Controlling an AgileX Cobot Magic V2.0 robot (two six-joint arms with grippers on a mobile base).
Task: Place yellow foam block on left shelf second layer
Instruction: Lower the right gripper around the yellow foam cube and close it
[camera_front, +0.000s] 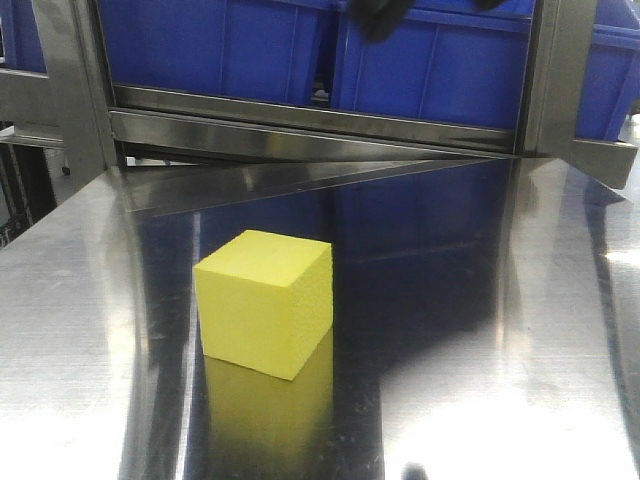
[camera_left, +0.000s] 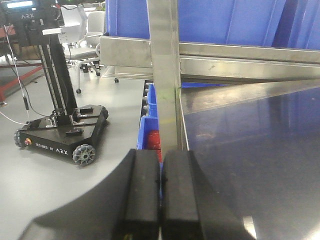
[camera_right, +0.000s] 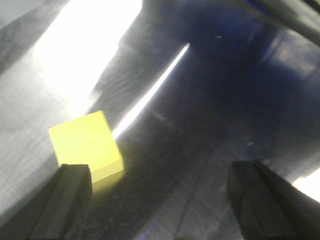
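Closest in, the right gripper (camera_right: 162, 200) hangs over the steel desk (camera_front: 480, 380) with its two dark fingers (camera_right: 260, 197) spread wide and nothing between them. The yellow foam block (camera_front: 265, 303) sits just beyond one of those fingers, outside the gap, with its near corner hidden behind that finger; whether they touch cannot be told. In the front view the block rests flat on the desk, toward the near edge and a little left of the middle. One vertical edge is turned to the camera, and a yellow reflection lies on the polished metal below it. The left gripper (camera_left: 161, 170) is at the desk's left edge, its fingers pressed together with only a thin seam between them, holding nothing and well apart from the block. Beyond it a steel upright (camera_left: 165, 75) of the shelf frame (camera_front: 300, 125) rises at the desk's far left corner. Small blue bins (camera_left: 148, 132) sit lower down beside that upright. Along the desk's far edge horizontal steel rails run across, and large blue crates (camera_front: 440, 70) stand above them. Farthest off, on the grey floor (camera_left: 45, 180) to the left, stands a black wheeled base (camera_left: 62, 132) with a tall mast.
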